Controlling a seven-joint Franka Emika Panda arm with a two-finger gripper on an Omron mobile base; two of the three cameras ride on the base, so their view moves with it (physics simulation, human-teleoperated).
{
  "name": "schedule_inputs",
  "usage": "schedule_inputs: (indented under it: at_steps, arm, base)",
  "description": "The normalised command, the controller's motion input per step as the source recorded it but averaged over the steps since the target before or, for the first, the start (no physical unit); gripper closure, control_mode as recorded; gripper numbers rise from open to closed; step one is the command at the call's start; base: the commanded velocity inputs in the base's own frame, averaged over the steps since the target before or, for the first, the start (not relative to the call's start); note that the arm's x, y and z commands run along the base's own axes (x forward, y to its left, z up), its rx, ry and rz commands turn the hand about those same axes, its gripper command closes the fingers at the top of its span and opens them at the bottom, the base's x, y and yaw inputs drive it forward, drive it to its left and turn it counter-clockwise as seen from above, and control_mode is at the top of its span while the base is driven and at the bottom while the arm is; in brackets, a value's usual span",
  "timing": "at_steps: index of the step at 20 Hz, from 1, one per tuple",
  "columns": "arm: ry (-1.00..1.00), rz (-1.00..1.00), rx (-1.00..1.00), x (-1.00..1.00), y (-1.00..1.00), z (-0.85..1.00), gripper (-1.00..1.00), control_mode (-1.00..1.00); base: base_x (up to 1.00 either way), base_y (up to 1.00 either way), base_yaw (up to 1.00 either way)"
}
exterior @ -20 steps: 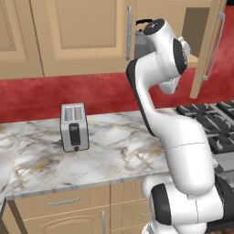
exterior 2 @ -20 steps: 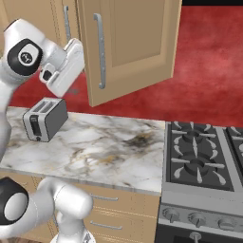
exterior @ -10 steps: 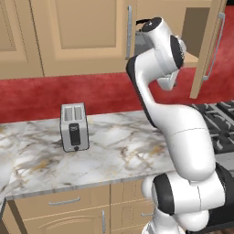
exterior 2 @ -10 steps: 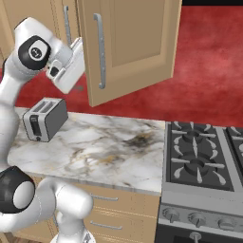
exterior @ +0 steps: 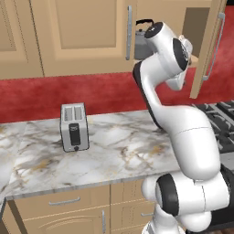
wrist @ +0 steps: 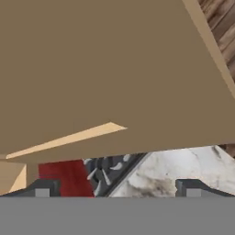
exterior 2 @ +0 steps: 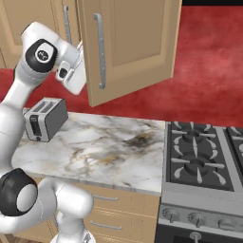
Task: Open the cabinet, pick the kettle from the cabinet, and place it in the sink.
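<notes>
Jaws spread wide, nothing between them; in the hand view we see the gripper [wrist: 117, 187] facing the flat tan inner face of the open cabinet [wrist: 105, 69] door, with stove grates [wrist: 106, 169] and marble desk [wrist: 183, 167] below. In the left base view the arm [exterior: 169, 59] is raised at the open cabinet [exterior: 82, 36]. The kettle [exterior: 142, 35] sits on the cabinet shelf just behind the arm's upper joint, black handle showing. We can't tell if anything touches it. Right door [exterior 2: 128, 45] stands swung open, left door [exterior: 77, 34] closed. Toaster [exterior: 74, 126] upright on the desk, well apart from the arm. Stove [exterior 2: 201, 156] sits right of the desk.
</notes>
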Motion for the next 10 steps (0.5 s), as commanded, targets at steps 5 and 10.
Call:
schedule_inputs:
  at_steps: [5,10]
  arm:
    - [0.0,-0.01,-0.1,-0.23,-0.43,0.0,-1.0,-1.0]
    - [0.03,-0.05,-0.07,-0.34,-0.51,0.05,-1.0,-1.0]
  base:
    - [0.0,0.0,0.0]
    - [0.0,0.0,0.0]
